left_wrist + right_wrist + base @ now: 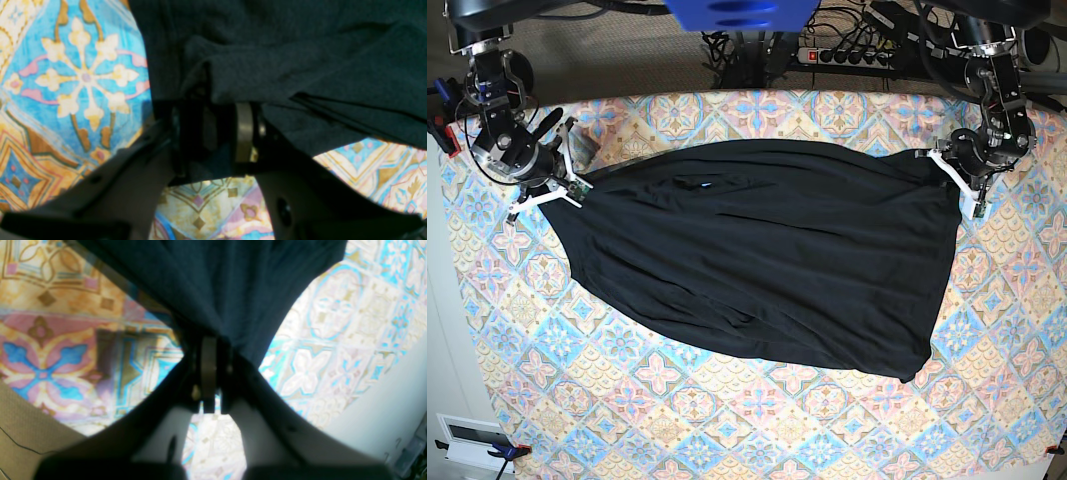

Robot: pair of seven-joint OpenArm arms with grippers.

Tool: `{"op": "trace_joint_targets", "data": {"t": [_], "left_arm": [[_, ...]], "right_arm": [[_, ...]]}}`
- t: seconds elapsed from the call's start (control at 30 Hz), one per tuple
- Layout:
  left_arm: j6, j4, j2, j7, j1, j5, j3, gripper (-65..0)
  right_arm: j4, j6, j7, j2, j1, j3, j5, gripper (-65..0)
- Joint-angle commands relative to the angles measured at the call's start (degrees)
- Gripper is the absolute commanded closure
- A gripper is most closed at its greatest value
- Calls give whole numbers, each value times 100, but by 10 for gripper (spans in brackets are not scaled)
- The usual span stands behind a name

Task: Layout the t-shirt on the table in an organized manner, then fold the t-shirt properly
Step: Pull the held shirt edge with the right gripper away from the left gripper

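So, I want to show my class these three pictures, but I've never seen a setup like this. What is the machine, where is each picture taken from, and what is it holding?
This is a robot with two arms, each ending in a pincer. The overhead picture looks down on a table covered in a patterned tile cloth, with a black t-shirt spread across it. The other two pictures come from small cameras mounted on each wrist, looking along the pincer.

In the overhead view the sides are swapped: the right pincer is on the picture's left, the left pincer on its right. Each grips an edge of the t-shirt at opposite ends. The wrist views show this up close: the right pincer is shut on bunched fabric, and the left pincer also has cloth between its jaws.
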Motion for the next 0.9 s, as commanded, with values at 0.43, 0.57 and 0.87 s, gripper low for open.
{"op": "trace_joint_targets", "data": {"t": [0.43, 0.57, 0.87], "left_arm": [[7, 70, -99, -102, -34, -49, -65, -174], [7, 61, -99, -102, -34, -40, -65, -139], [7, 70, 165, -93, -51, -49, -865, -122]], "right_arm": [[9, -24, -331, 118, 920, 362, 748, 0], [-96, -24, -472, 118, 1166, 336, 880, 0], [-773, -24, -481, 118, 1175, 336, 862, 0]]}}
